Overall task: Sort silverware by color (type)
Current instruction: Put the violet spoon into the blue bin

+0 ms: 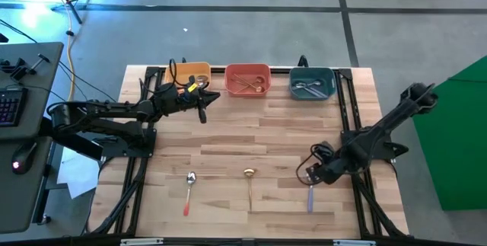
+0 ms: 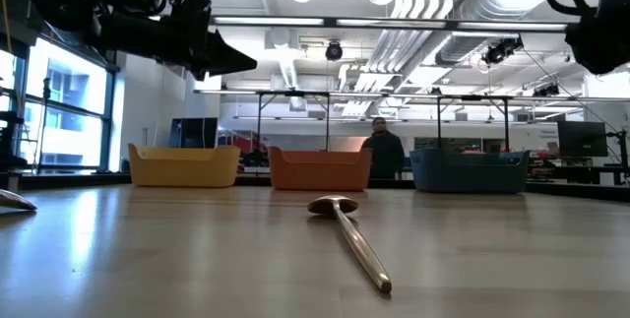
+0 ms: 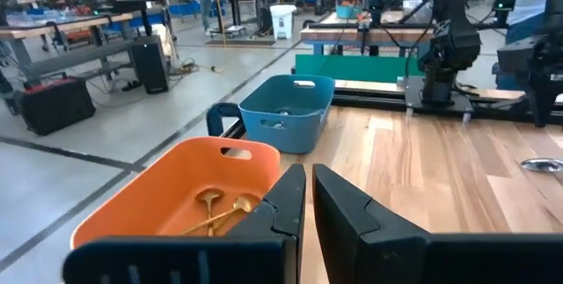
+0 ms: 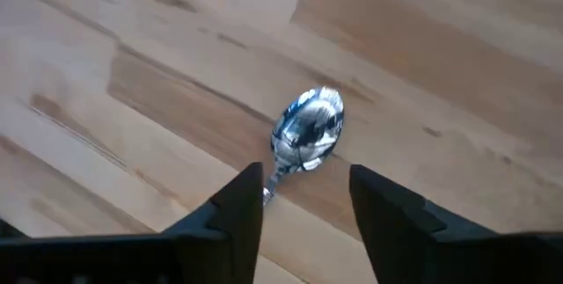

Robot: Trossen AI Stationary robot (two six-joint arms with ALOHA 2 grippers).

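Note:
Three spoons lie flat on the table: one with a red-orange handle (image 1: 188, 193), one all gold (image 1: 249, 185) (image 2: 346, 235), and one with a purple handle (image 1: 310, 196) whose silver bowl (image 4: 308, 128) shows in the right wrist view. My right gripper (image 1: 313, 173) (image 4: 306, 207) is open just above that spoon, with a finger on either side of its neck. It does not touch the spoon. My left gripper (image 1: 202, 111) (image 3: 309, 207) is shut and empty. It hangs in the air in front of the yellow bin (image 1: 189, 74).
The yellow, red (image 1: 247, 80) and teal (image 1: 312, 84) bins stand in a row at the far edge. The red one holds gold spoons (image 3: 214, 210) and the teal one silver ones (image 1: 306, 87). A person (image 2: 382, 151) stands in the room beyond. Bare wood lies between the spoons and the bins.

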